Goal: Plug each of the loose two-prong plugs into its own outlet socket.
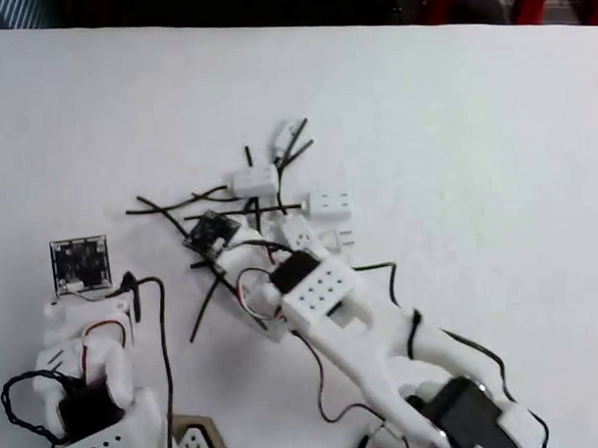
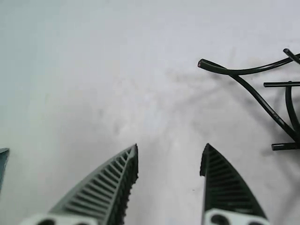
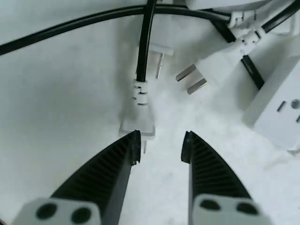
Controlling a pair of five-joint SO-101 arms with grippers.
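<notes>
The right gripper (image 3: 161, 143) is hanging low over the table (image 3: 56, 103) with its fingers parted, gripping nothing. Just past the tips a white two-prong plug (image 3: 139, 117) is lying off the gap's centre line. Its body is almost meeting one finger (image 3: 119, 164), and a thin prong is showing beside that fingertip. Its black cord (image 3: 144, 42) is running straight away from the claw. Beyond it, a second plug (image 3: 220, 58) is pointing two flat prongs back toward the gap. A third plug (image 3: 161, 48) is lying partly under the cord. A white outlet block (image 3: 276, 103) is sitting out past the other finger.

The high view is adding the wider layout. The right arm (image 1: 371, 330) is stretching into the mid-table tangle, with a farther outlet block (image 1: 255, 181) behind it. The left arm (image 1: 89, 389) is sitting apart at the near edge.

The left gripper (image 2: 169, 164) is likewise gaping over bare table, with loose cord ends (image 2: 253, 89) lying off to one side.
</notes>
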